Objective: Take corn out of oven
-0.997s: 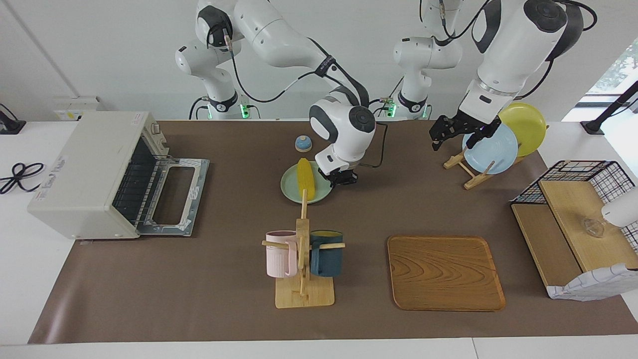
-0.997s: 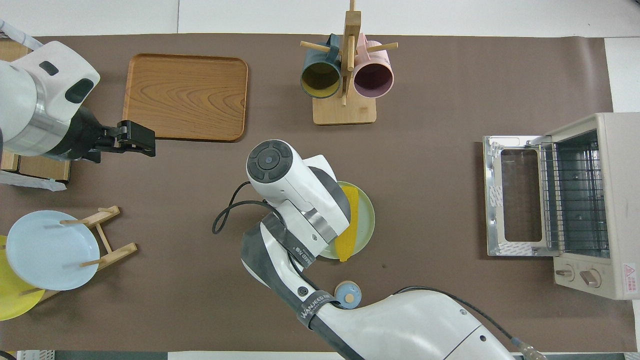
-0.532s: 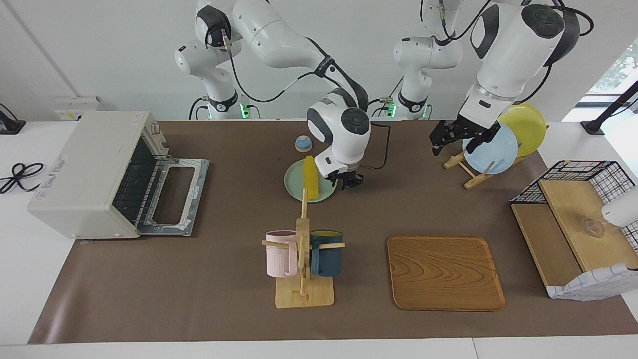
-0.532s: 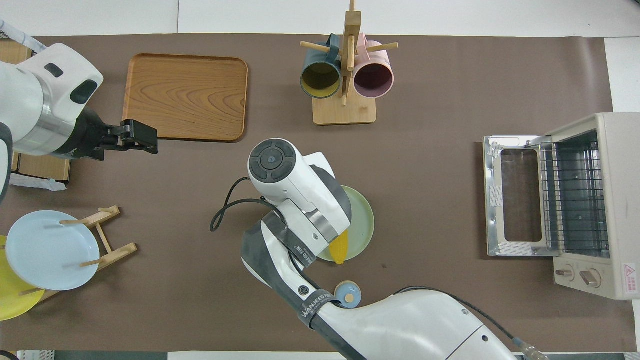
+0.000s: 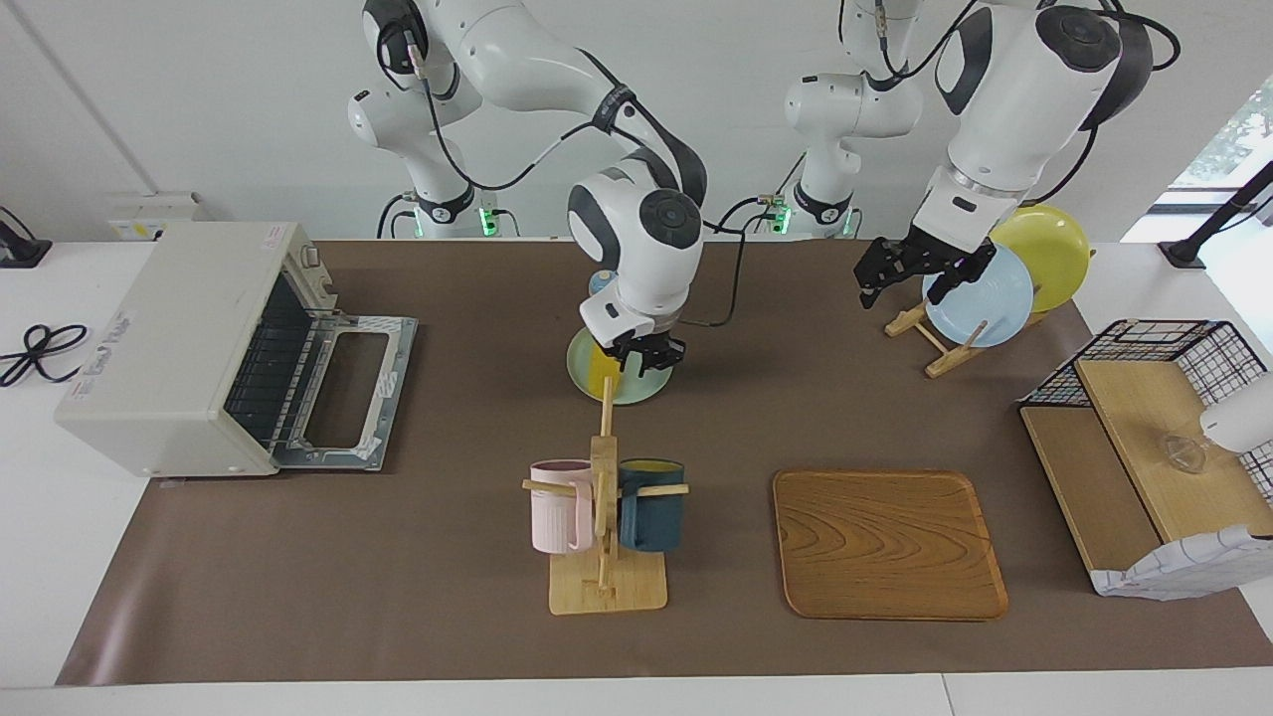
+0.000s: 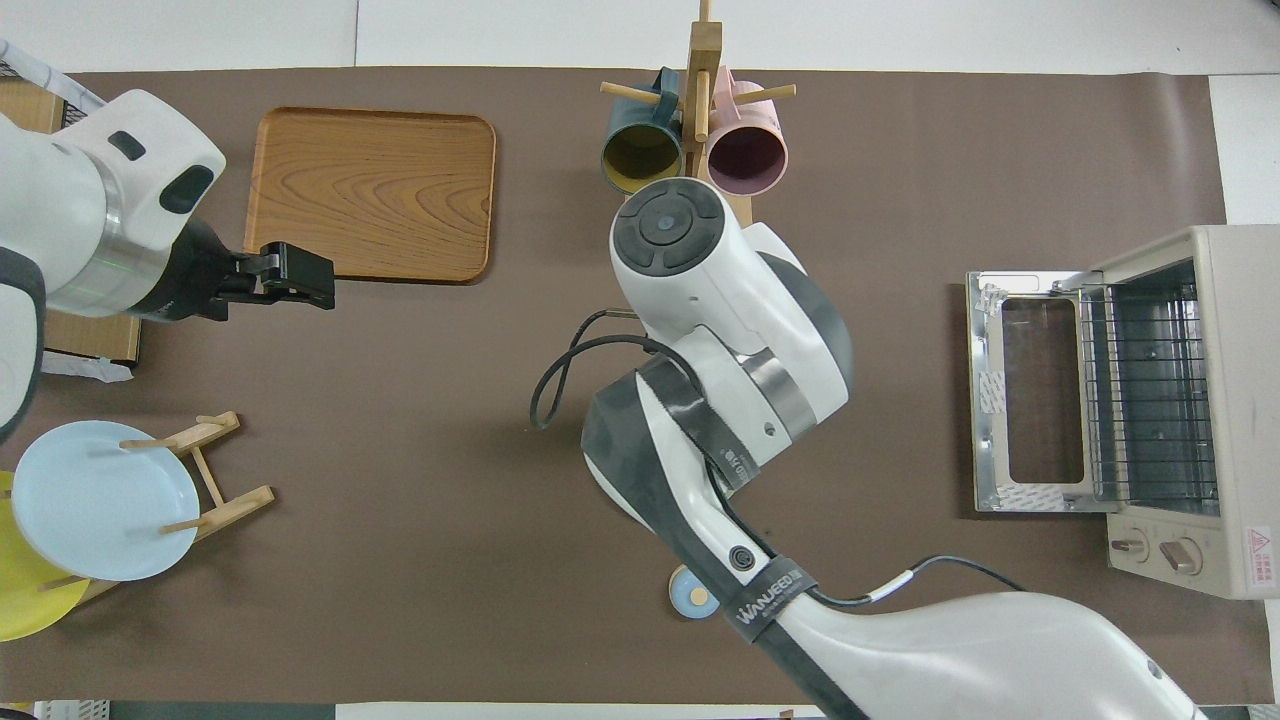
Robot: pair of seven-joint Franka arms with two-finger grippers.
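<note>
The yellow corn lies on a pale green plate in the middle of the table, mostly covered by my right hand. My right gripper hangs just above the plate and corn, open and empty. In the overhead view the right arm hides both corn and plate. The off-white oven stands at the right arm's end with its door dropped open and its wire rack bare. My left gripper waits in the air over the table beside the plate rack.
A wooden mug tree with a pink and a dark blue mug stands farther from the robots than the green plate. A wooden tray, a plate rack with blue and yellow plates, a small blue bell and a wire basket are also there.
My right gripper has lifted away from beside the corn and swung over the plate toward the oven's end; the arm now hides the corn from above. The left arm has barely shifted.
</note>
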